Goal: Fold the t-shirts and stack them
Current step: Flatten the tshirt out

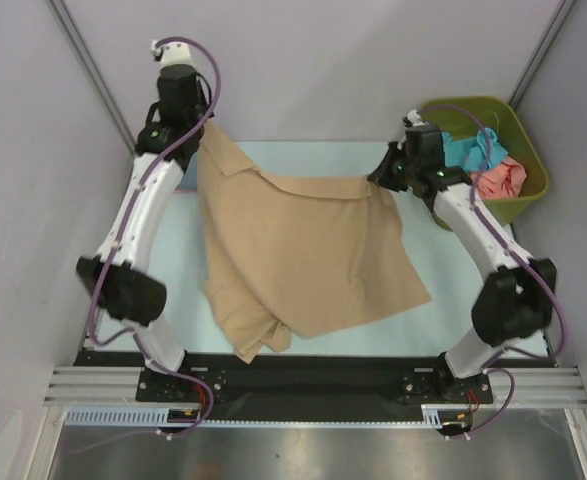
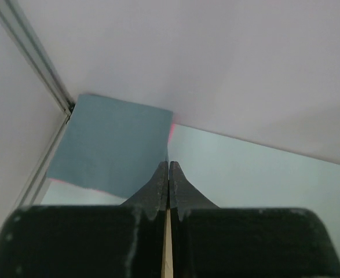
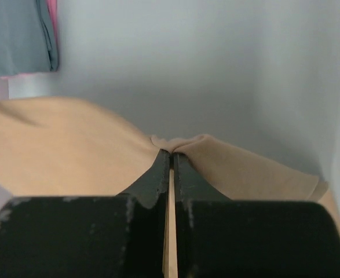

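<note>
Pinched between left fingers: thin edge of tan shirt. Pinched at right fingers tips: bunched fold of same, draping onto desk. Beyond left fingers: blue shirt, flat.

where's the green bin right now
In the top view the green bin sits at the far right corner of the table, just right of the right gripper holding the tan shirt, with a teal shirt and a salmon shirt inside.

Soft, even, shadowless light; wrist views blur up close.
</note>
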